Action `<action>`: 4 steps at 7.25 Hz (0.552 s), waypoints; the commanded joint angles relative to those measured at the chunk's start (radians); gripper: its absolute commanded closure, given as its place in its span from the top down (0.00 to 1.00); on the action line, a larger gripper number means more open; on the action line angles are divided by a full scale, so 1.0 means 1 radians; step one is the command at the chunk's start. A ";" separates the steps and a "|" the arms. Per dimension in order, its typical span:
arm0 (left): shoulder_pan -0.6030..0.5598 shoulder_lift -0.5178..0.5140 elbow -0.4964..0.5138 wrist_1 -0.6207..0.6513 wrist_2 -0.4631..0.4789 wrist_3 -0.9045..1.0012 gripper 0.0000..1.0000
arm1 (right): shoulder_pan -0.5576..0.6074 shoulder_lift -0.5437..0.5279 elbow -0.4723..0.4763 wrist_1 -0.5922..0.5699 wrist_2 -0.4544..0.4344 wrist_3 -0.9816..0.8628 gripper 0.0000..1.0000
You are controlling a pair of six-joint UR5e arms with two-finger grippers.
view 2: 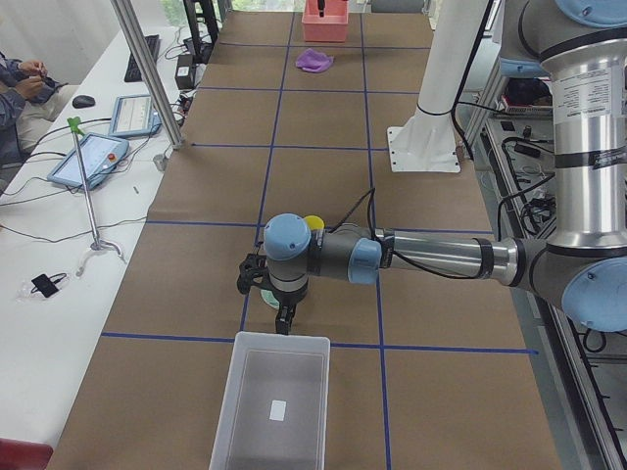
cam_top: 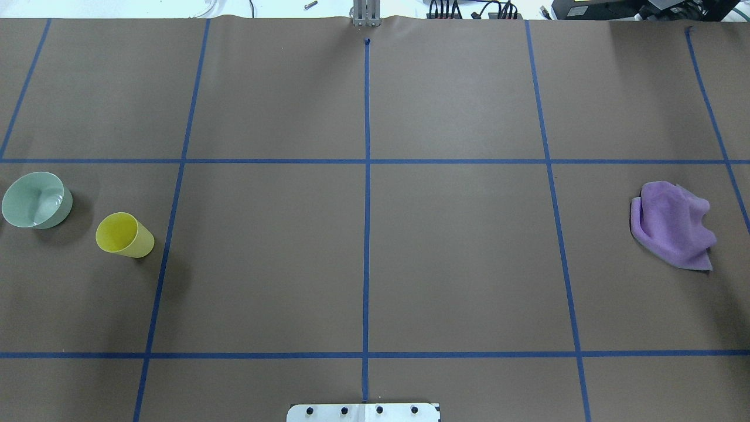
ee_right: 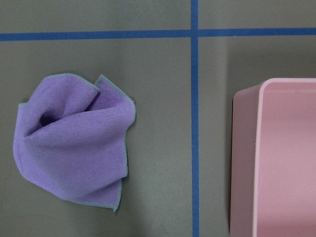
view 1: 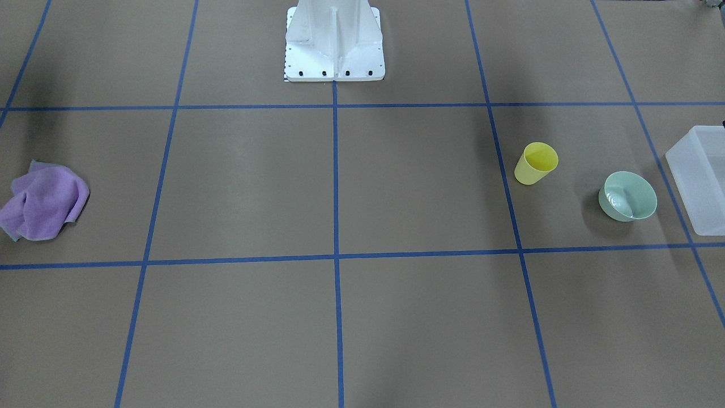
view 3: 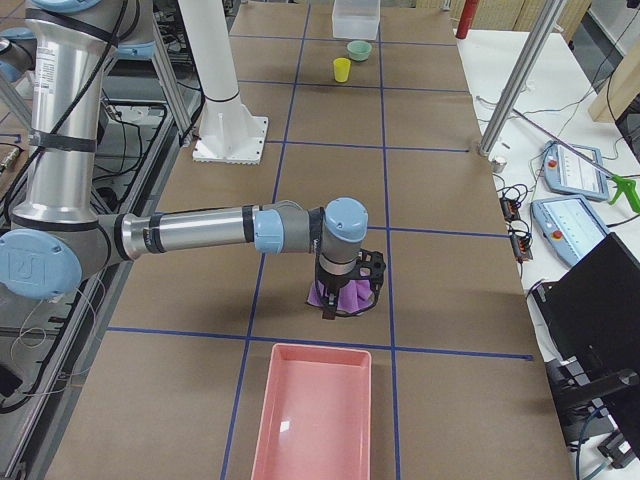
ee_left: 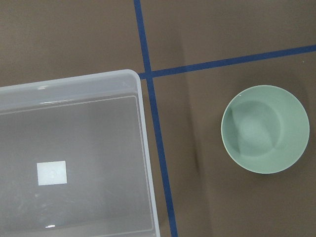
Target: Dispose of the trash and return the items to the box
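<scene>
From across the table, the box (view 1: 699, 181) sits at the view's right edge, on the robot's left, cut off by the frame, with its short end slanting down and to the right. The bowl (view 1: 627, 196) stands near it, mouth up, and the cup (view 1: 536, 163) stands further in, also mouth up and apart from the bowl. The cloth (view 1: 42, 201) lies crumpled at the other end, and the base (view 1: 334, 42) stands at top centre. Overhead, the box is out of frame; the bowl is at the left edge, the cup is beside it nearer the robot, and the cloth is far right. From the left end, the box lies nearest the camera with its long axis along the table's length and a short end towards the bowl. The left gripper (view 2: 282, 323) hangs pointing down over the bowl, just short of that end; whether its jaws are open or closed cannot be told. From the right end, the right gripper (view 3: 340, 305) hangs pointing down over the cloth, near a pink bin (view 3: 312, 415); its jaws cannot be judged either. The box is small at the far end. The left wrist view looks straight down on one corner of the box, with a white label (ee_left: 52, 173) on its floor; a tape line runs between the box and the bowl. The right wrist view shows the cloth on the left and the bin's corner on the right, apart.
</scene>
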 commanded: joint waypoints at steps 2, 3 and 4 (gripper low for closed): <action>-0.002 0.001 0.003 0.000 0.000 0.002 0.98 | 0.000 0.000 0.000 0.000 0.000 -0.001 1.00; -0.002 0.001 -0.001 -0.002 0.000 0.000 0.98 | 0.000 0.000 0.002 0.000 0.000 -0.001 1.00; 0.000 0.000 0.008 -0.003 -0.001 0.000 0.98 | 0.000 0.000 0.002 0.000 0.000 -0.001 1.00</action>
